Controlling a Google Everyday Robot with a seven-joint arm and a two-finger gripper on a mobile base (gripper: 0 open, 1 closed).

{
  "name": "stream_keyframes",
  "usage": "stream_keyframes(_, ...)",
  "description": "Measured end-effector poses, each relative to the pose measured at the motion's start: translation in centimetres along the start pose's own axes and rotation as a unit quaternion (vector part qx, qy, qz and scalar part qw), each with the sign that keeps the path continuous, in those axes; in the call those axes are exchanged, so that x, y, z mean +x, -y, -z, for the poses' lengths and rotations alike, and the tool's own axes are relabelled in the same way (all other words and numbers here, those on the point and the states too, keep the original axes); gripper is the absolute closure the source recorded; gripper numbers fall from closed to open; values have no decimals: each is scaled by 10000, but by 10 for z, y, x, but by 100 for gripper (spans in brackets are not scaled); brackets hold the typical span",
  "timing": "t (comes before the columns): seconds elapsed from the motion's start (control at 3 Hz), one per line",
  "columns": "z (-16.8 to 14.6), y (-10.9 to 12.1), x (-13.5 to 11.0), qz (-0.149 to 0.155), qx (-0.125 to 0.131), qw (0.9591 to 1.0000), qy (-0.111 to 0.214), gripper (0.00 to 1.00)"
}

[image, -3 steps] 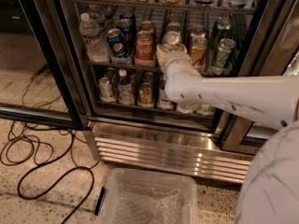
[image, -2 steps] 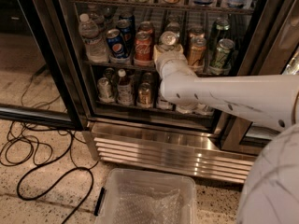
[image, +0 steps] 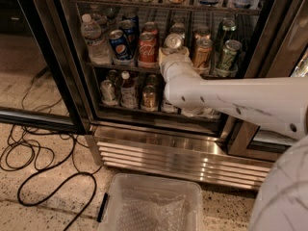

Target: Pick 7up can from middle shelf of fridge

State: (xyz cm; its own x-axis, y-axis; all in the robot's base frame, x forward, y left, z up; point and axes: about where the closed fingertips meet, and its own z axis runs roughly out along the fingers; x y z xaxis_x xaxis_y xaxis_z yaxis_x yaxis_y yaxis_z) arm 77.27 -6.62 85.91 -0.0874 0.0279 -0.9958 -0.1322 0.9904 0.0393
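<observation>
The fridge point(image: 53, 57) stands open in front of me. Its middle shelf point(image: 103, 65) is a wire rack lined with cans. The 7up can point(image: 173, 42), pale with a shiny silver top, stands in the front row between a red cola can point(image: 147, 49) and a gold-tan can point(image: 202, 54). My white arm reaches in from the right, and my gripper point(image: 172, 54) is at the 7up can's body, right below its top. The wrist hides the can's lower part and the gripper's end.
A blue Pepsi can point(image: 119, 44) and a water bottle point(image: 93, 40) stand left on the shelf, a green can point(image: 227, 57) right. Cans and small bottles point(image: 127, 88) fill the rack below. A clear plastic bin point(image: 151, 206) and black cables point(image: 38, 162) lie on the floor before the steel grille point(image: 183, 158).
The arm's end has edged a little left, and the 7up can with it. The other cans on the shelf have not moved.
</observation>
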Motion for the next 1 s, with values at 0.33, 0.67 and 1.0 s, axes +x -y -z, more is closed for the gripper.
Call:
stream_keyframes(0.33, 4, 1, 0, -116, 38, 9999, -75, 100)
stream_keyframes(0.67, 7, 1, 0, -159, 70, 9998, -94, 100)
stream_keyframes(1.0, 11, 1, 1, -203, 110, 9997, -114, 100)
